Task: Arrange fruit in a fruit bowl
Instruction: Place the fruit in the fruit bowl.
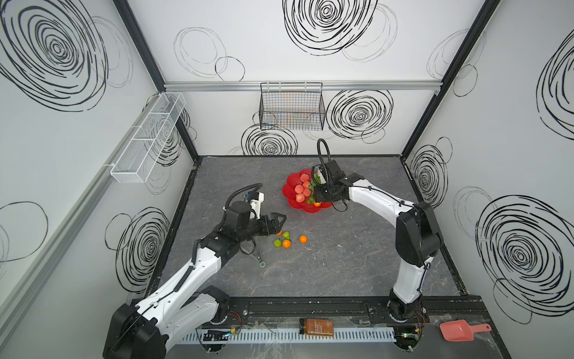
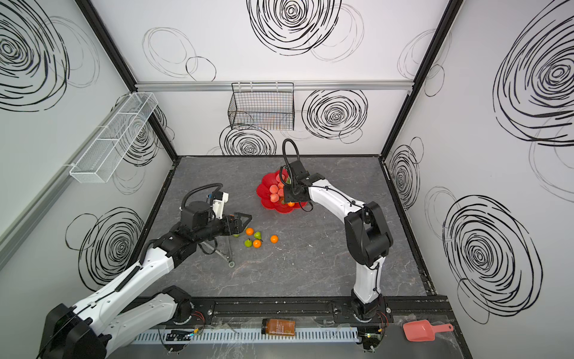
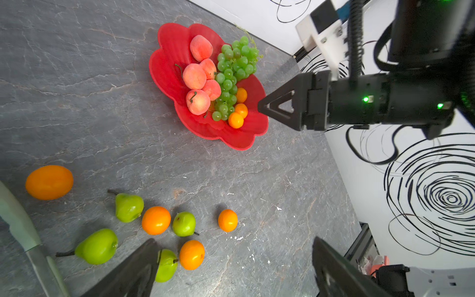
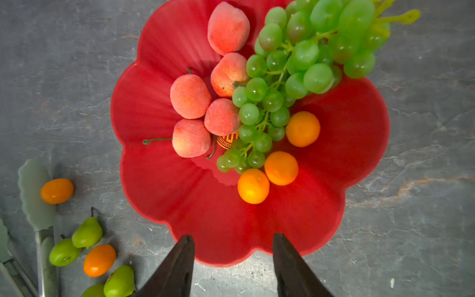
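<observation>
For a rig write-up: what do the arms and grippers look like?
The left arm and right arm: white shells, black joints. The left gripper and right gripper: black, open triangular fingers. Ribbed black cables loop over both wrists.

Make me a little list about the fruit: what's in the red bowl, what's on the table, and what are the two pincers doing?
Bowl: red, petal-shaped rim
In bowl: five peaches, grapes, three tangerines
On table: four loose tangerines, four green fruits
Left pincer: open, empty, by the loose fruit
Right pincer: open, empty, over the bowl's rim
</observation>
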Tool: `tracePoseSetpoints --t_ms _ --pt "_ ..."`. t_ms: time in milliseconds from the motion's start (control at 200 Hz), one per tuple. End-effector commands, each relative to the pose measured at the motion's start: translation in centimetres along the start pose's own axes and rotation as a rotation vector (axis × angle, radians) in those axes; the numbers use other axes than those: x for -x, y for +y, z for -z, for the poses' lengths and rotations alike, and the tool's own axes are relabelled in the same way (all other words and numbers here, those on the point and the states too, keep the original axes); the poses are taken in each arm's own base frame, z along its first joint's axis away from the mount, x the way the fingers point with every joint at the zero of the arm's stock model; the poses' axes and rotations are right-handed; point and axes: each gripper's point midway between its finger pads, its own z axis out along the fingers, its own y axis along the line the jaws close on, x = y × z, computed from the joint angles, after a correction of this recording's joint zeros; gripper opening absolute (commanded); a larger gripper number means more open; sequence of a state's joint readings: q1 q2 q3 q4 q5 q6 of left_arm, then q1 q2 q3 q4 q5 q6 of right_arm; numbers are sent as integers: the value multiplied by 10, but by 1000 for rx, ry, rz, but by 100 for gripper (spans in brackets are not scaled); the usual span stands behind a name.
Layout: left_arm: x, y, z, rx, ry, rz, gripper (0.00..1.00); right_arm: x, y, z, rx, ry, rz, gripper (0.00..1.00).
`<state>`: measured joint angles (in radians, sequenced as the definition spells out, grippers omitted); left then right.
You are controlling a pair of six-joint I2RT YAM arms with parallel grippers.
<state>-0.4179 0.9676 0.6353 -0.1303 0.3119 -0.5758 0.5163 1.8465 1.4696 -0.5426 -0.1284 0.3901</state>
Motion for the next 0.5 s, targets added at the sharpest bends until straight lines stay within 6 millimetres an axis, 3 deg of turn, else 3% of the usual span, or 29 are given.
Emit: tracePoseSetpoints --t_ms 0,205,495 --pt "-2 4 8 19 -11 -10 96 -1 1 17 23 -34 -12 53" --pt "-9 10 21 62 -6 -23 96 -21 -1 40 55 -61 -29 54" --pt "-28 12 38 114 15 -7 96 -64 9 68 70 -65 -12 53"
